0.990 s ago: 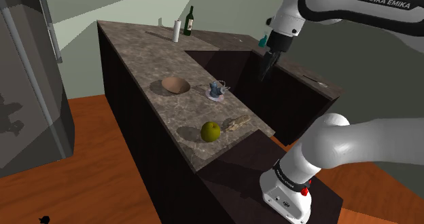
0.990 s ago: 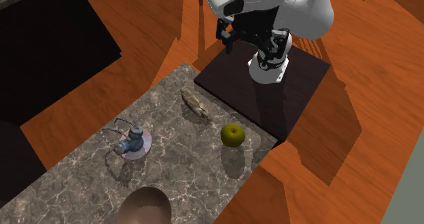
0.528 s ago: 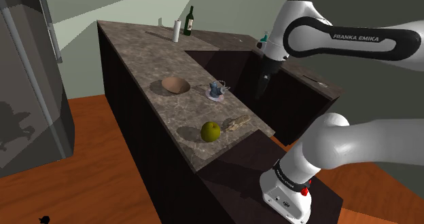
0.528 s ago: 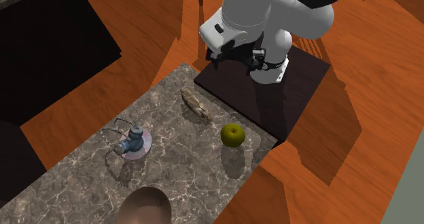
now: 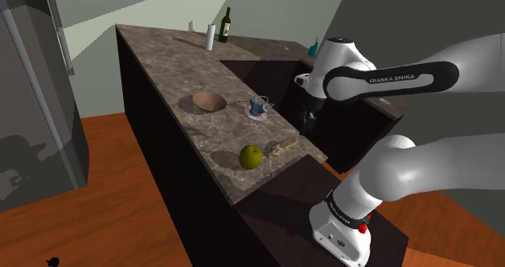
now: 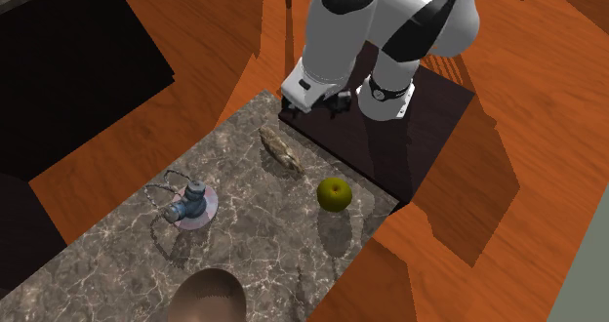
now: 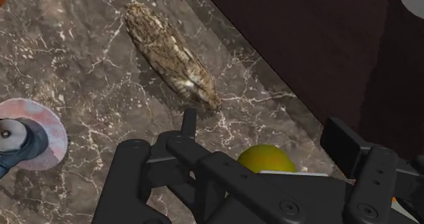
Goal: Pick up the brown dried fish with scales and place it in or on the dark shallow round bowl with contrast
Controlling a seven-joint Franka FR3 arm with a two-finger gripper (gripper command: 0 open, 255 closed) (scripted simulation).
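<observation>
- Two fingers of the gripper (image 7: 261, 131) stand apart, empty; within the last second it has sunk from high above to near the marble counter (image 7: 81, 73).
- Dried fish (image 7: 170, 53) lies on it just ahead: grasp comes next.
- Brown bowl (image 5: 209, 102) sits farther along, well apart.

Marking, one: "FRANKA EMIKA", white capitals on dark band of arm (image 5: 396, 78), between two and three o'clock, shoulder view.

Veined marble counter (image 7: 81, 73), rough scaly dried fish (image 7: 170, 56), glossy wooden floor (image 6: 507, 193)
</observation>
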